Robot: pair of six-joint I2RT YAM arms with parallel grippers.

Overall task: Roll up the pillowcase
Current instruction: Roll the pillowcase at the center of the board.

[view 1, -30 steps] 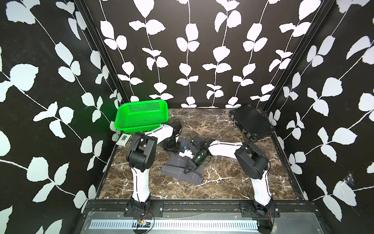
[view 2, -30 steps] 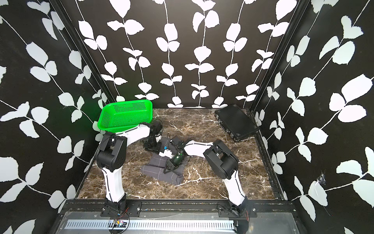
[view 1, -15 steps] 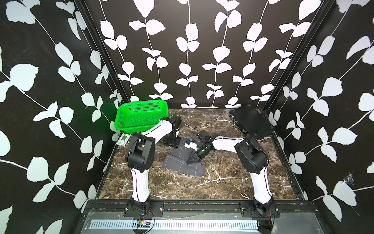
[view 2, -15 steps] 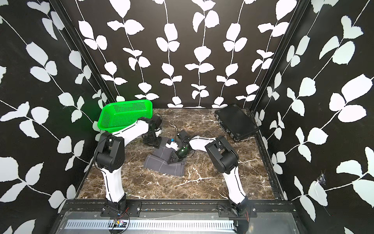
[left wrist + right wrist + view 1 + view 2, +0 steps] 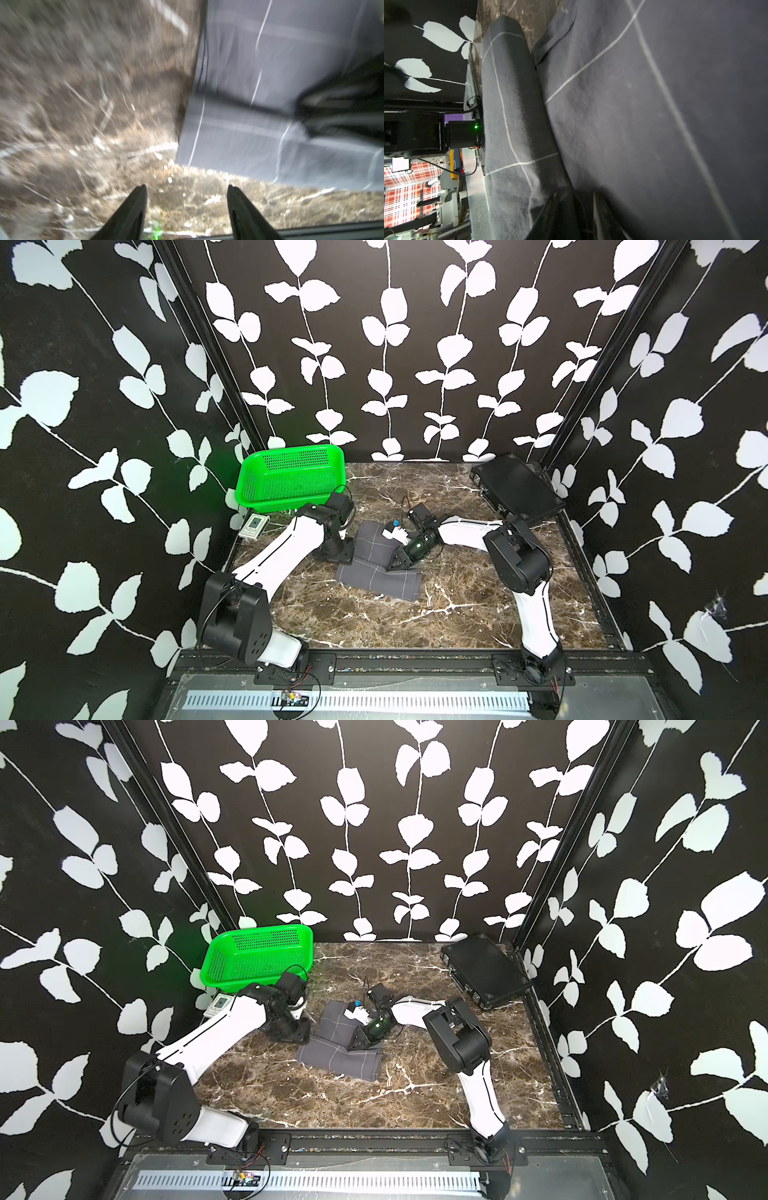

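Partly rolled grey pillowcase [image 5: 376, 572] lies mid-surface [image 5: 415, 626]. The left fingers [image 5: 133, 212] spread wide over bare marble beside it. The right fingers [image 5: 550, 216] sit narrowly parted against the roll, grip unclear. Unheld, it may unroll.

Left tool [image 5: 187, 187] low, jaws well apart (right tool [image 5: 574, 195] low too, gap unclear)

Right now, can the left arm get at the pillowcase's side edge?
Probably yes. The left claw hangs open over bare marble table right beside the pillowcase, with nothing between them; the right claw sits farther in on the cloth.
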